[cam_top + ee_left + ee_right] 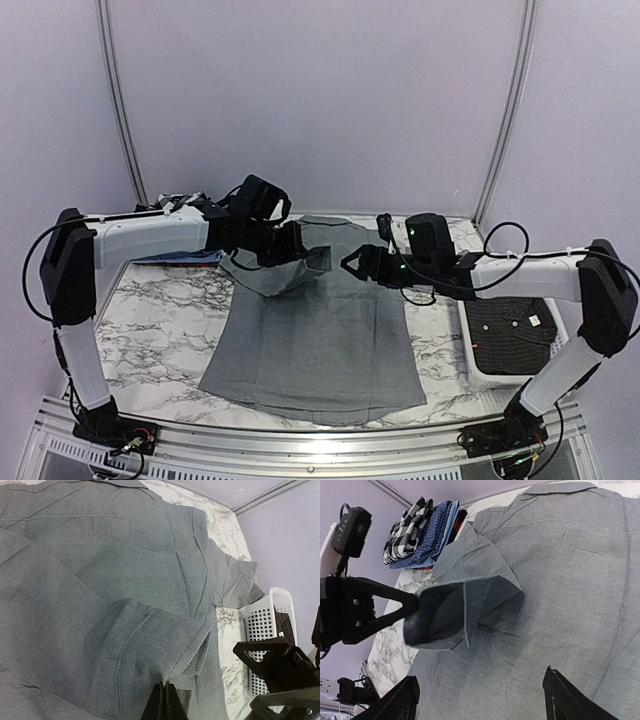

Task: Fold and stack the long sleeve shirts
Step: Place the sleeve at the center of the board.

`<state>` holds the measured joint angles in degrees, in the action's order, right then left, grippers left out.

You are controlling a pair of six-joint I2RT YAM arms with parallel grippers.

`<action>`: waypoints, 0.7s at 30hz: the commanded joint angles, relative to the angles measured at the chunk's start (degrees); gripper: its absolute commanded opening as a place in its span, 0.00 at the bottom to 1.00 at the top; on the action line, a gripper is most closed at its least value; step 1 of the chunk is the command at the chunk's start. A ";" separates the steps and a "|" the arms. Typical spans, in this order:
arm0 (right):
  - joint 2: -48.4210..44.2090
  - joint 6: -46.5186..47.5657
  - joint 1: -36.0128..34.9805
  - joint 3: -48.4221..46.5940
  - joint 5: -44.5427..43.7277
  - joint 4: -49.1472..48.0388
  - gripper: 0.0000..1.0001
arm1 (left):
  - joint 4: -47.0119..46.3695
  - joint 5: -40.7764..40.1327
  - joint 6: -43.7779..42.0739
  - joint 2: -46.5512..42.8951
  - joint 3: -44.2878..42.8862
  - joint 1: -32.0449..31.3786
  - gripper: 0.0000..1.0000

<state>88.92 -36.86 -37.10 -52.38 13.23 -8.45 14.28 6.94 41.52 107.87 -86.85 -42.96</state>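
The mid-grey shirt (320, 340) lies spread in the middle of the marble worktop (160, 320), collar toward the top of the overhead frame. The left gripper (164, 695) has its jaws clenched on the sleeve cuff (455, 610), folded in over the shirt's upper left. Just right of the cuff the right gripper (352, 262) hovers, jaws released and wide apart. A checked shirt (405, 525) and a blue shirt (437, 527) sit folded at upper left.

No text is legible anywhere — the small white tag (533, 320) on the dark charcoal cloth shirt (503, 338) is too tiny to read.
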 commanded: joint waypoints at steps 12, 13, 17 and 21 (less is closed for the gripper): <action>4.30 -7.58 0.33 3.14 -0.29 -8.49 0.88 | -7.90 5.82 2.71 6.14 4.65 -3.61 0.44; 4.63 -7.49 0.34 3.12 -0.39 -7.92 0.88 | -7.94 5.12 2.38 5.40 5.11 -3.57 0.46; 6.41 -7.00 0.34 3.49 0.98 -6.81 0.87 | -7.77 3.27 1.24 2.51 8.11 -3.24 0.46; 6.51 -7.14 -0.09 4.77 2.40 -5.84 0.84 | -7.34 3.31 0.40 1.82 11.10 -3.04 0.37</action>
<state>95.22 -43.55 -37.08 -48.73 14.06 -14.94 7.64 11.14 43.62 112.46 -78.13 -46.41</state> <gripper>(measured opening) 0.848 0.409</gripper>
